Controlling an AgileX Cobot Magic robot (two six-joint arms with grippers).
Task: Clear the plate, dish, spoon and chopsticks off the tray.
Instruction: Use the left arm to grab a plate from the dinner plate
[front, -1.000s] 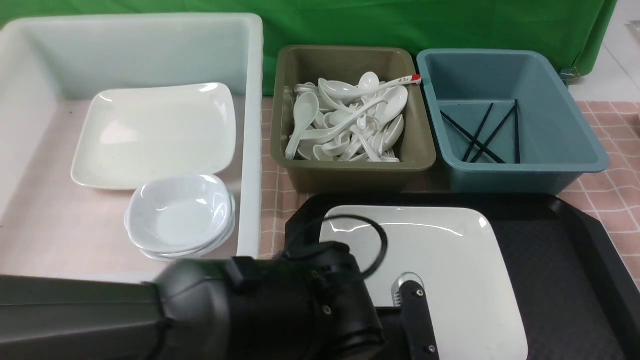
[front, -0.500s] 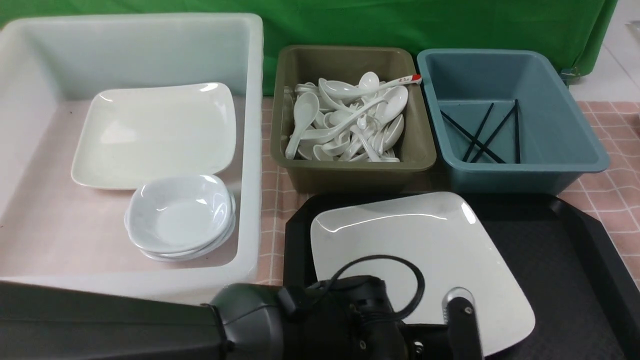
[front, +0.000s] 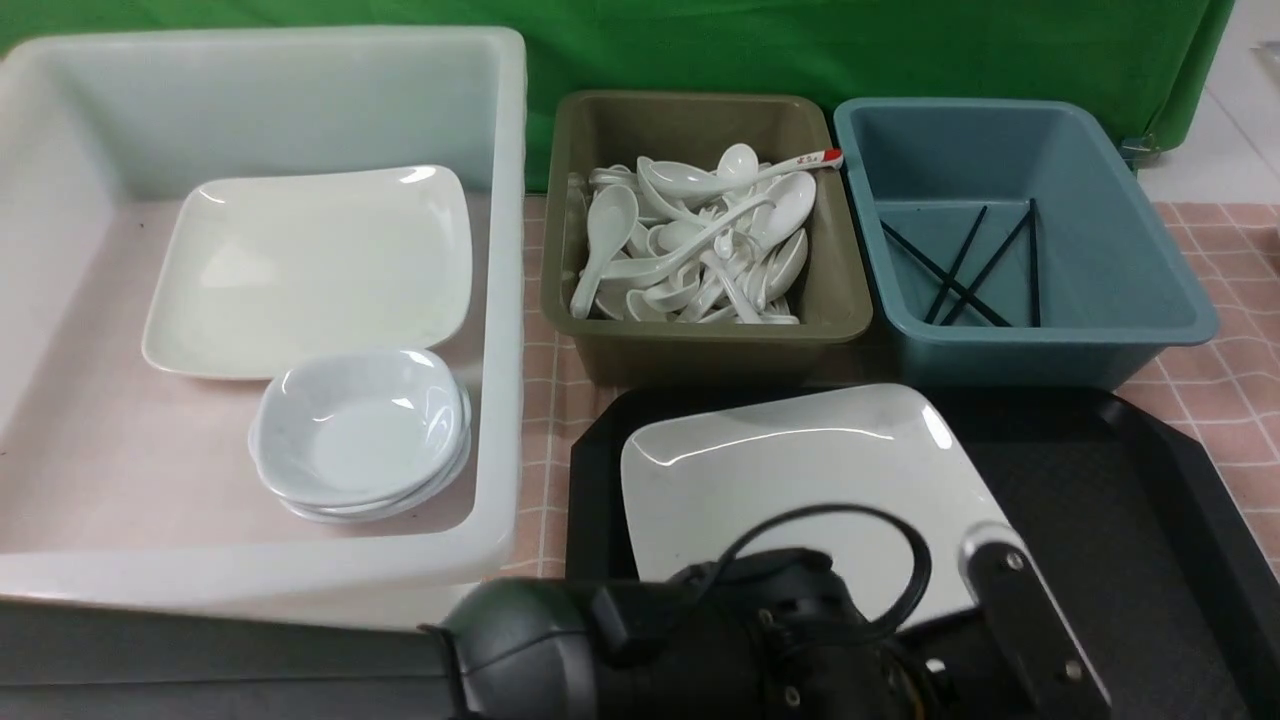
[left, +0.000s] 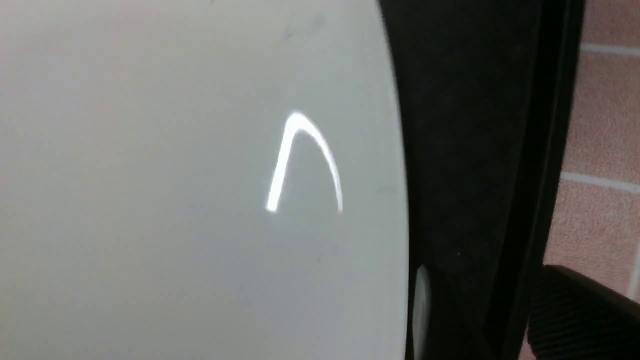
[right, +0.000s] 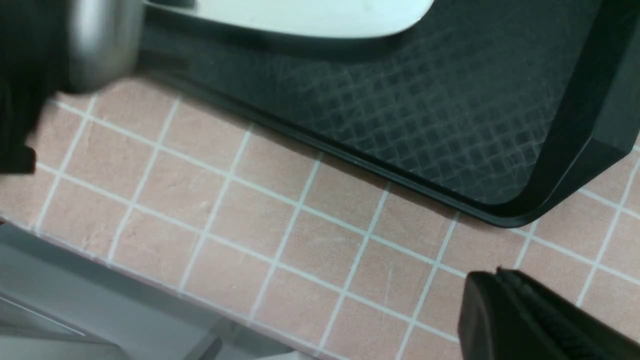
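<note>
The left gripper (front: 1010, 620) hangs low over the near edge of the plate (front: 800, 470). In the left wrist view only one dark ribbed finger (left: 580, 315) shows, at the tray's rim, and the jaws are partly open, but I cannot tell if they touch the plate. Under and ahead of this gripper the large white square plate lies on the black tray (front: 1120, 500), on the tray's left part, turned a little askew to the tray's edges.

The right gripper (right: 500, 280) has its jaws pressed together and holds nothing. It hovers over the pink checked tablecloth (right: 225, 210), just outside a corner of the tray.

Beyond the plate, ahead and to the left of the left gripper, stands the olive tub (front: 700, 340) with a heap of white spoons (front: 690, 240). To the right of it is the blue tub (front: 1050, 345) with black chopsticks (front: 960, 265) on its floor. Far to the left of the gripper is the big white tub (front: 500, 300), which holds another square plate (front: 310, 270) and a stack of small dishes (front: 360, 430).
</note>
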